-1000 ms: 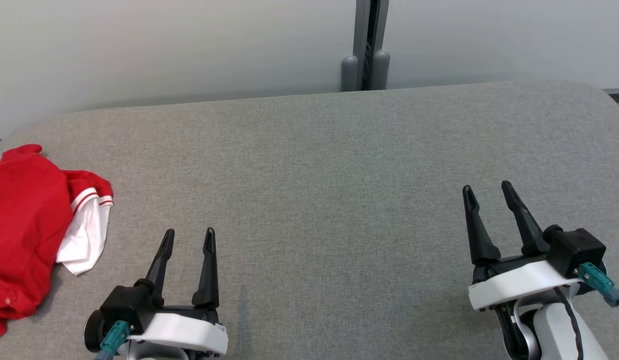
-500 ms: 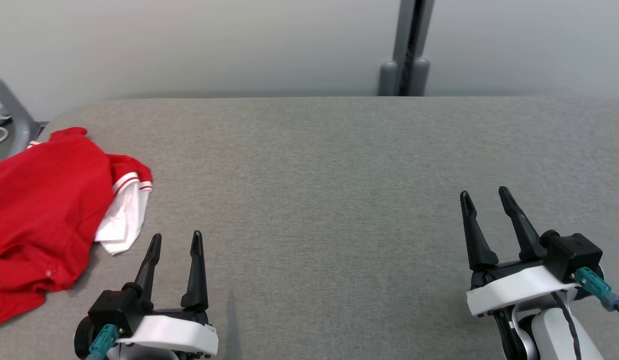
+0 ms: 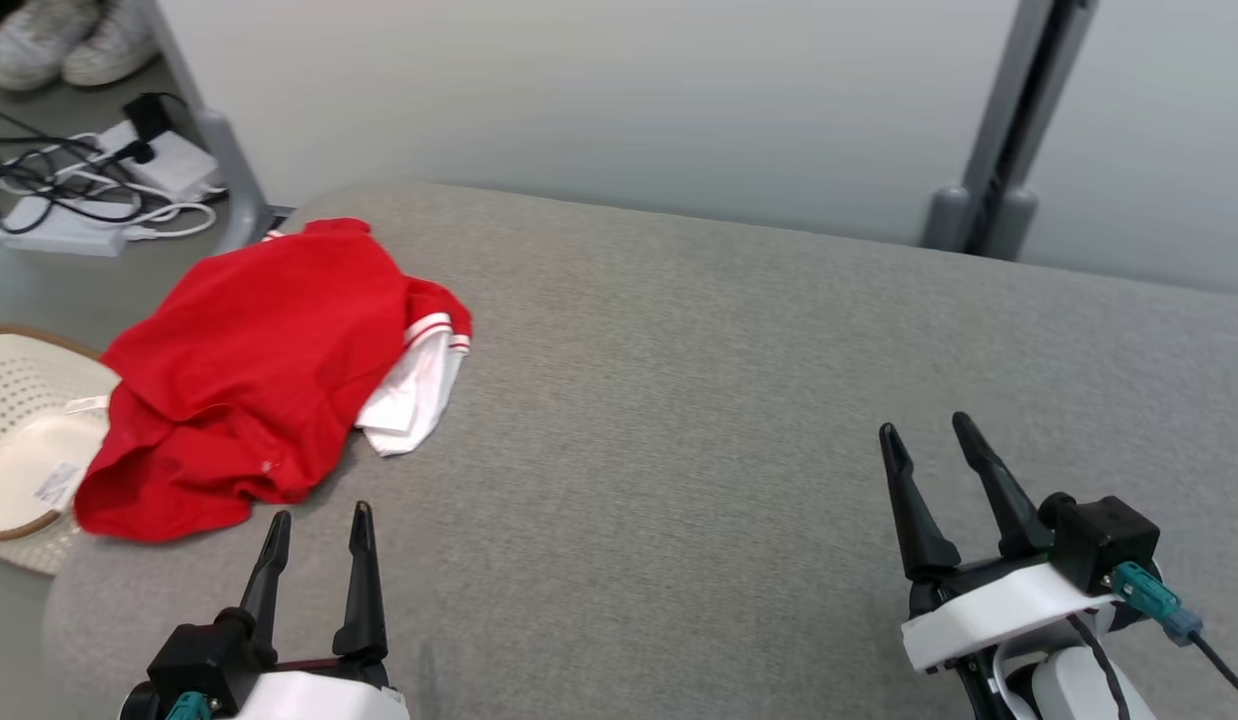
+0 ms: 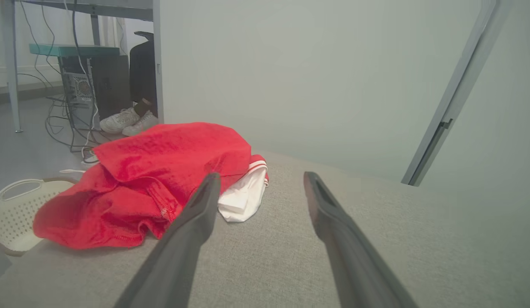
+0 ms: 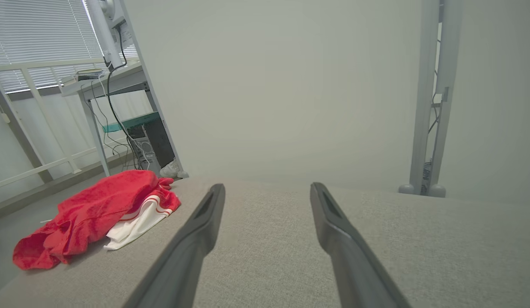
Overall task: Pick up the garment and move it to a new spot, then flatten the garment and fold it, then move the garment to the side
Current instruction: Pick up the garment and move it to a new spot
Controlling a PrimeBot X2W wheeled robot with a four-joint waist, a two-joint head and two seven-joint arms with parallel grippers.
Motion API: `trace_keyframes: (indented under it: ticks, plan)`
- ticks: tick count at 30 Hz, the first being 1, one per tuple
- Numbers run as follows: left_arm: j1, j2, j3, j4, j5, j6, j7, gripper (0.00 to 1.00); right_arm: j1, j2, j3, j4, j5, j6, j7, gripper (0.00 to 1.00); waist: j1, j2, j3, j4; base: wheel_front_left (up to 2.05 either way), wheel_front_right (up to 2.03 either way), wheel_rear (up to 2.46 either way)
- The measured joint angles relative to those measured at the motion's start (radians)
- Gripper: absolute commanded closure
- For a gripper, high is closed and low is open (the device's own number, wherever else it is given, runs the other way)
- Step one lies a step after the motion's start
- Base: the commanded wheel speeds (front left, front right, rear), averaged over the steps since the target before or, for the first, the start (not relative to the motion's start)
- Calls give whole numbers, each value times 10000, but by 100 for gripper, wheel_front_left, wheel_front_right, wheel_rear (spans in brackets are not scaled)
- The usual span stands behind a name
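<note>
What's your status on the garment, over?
Left gripper open, empty, just short of the red garment. Right gripper open, empty, well off right. Garment crumpled at table's left end, untouched. Nothing in the way.

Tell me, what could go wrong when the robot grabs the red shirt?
1. The shirt lies crumpled right at the edge of the table, next to a basket. A clumsy nudge from the left hand might push it off into the basket.
2. The shirt is bunched in layers, with a white part peeking out. The open hand might pinch several layers, so the shirt may lift as a lump.
</note>
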State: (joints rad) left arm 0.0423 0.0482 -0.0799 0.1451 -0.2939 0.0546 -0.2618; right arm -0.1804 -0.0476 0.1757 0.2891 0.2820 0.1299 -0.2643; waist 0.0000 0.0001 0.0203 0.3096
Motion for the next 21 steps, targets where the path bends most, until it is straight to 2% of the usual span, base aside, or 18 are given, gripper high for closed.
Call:
trace_keyframes:
  ticks: [11,21]
  plan:
    - [412,-4,391,-178,234,-105,0,0,217,0,644,111,362,0,0,0,0,0,-491,1439,0,0,0]
    - [704,-2,648,-635,86,142,0,0,-303,4,1346,430,510,0,0,0,0,0,-340,1806,0,0,0]
